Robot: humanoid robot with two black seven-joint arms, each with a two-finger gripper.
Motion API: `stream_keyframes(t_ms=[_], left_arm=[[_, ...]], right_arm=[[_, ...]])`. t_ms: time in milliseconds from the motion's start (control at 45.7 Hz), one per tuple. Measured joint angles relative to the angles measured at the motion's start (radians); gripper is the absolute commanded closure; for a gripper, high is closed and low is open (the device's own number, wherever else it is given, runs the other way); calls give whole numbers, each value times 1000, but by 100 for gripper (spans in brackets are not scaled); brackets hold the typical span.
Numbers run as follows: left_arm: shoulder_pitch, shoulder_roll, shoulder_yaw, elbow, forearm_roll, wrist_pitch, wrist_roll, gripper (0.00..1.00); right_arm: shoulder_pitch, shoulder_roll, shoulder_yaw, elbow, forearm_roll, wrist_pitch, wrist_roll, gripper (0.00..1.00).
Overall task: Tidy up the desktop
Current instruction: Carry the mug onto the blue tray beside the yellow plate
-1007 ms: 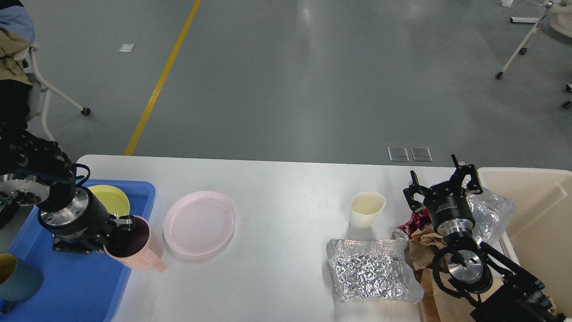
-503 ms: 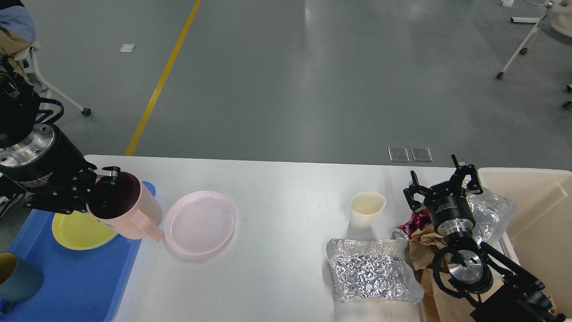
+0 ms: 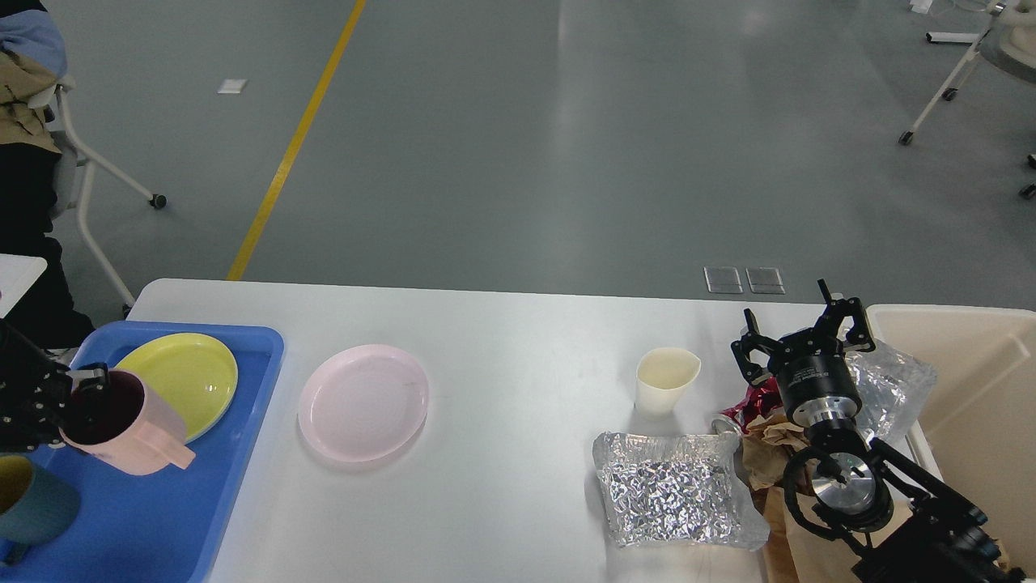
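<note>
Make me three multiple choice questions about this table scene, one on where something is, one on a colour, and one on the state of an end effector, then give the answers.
1. Where is the yellow plate?
A. in the blue tray
B. on the pink plate
C. in the beige bin

2. What colour is the mug held by the left end effector?
A. green
B. pink
C. white

3. How is the right end effector?
A. shut on the paper cup
B. open, holding nothing
C. out of view

Answers:
1 A: it lies inside the tray's rim.
2 B: its outside is pink.
3 B: its fingers are spread with nothing between them.
</note>
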Motion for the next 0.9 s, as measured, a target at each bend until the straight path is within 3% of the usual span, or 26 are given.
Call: stream_keyframes(t_ms=[219,503,700,788,897], left_arm=[[275,-3,-163,166,32,-8,0,100],[333,-35,-175,243,35,-5,-2,99],[384,-52,-197,266,35,0,-2,93],[405,-52,-220,266,35,-1,-1,76],[413,-52,-222,266,35,6,-1,43]], right_arm=[[0,0,0,0,0,0,0,0],[0,0,0,1,0,0,0,0],[0,0,0,1,0,0,0,0],[0,0,0,1,0,0,0,0],[0,0,0,1,0,0,0,0]])
